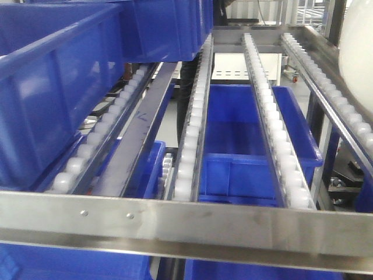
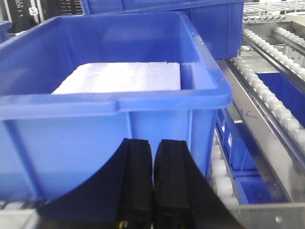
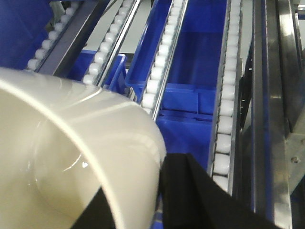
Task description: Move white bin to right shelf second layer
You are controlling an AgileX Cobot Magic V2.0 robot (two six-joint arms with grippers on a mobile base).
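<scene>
**Fig.** The white bin (image 3: pixel 71 157), lower left in the right-wrist view, was clamped at its rim by the jaws of the right gripper (image 3: pixel 143 205), apparently not yet resting on the right shelf second layer (image 1: pixel 270 125); setting down remained. Its mouth tilted toward the camera; rounded-square, it showed no clear long axis. The jaws of the left gripper (image 2: pixel 152 183) were closed, empty.

Left hand (image 2: pixel 153 152) closed tight, empty — right hand (image 3: pixel 138 191) clamped across the wall of the white bin (image 3: pixel 71 143)
</scene>
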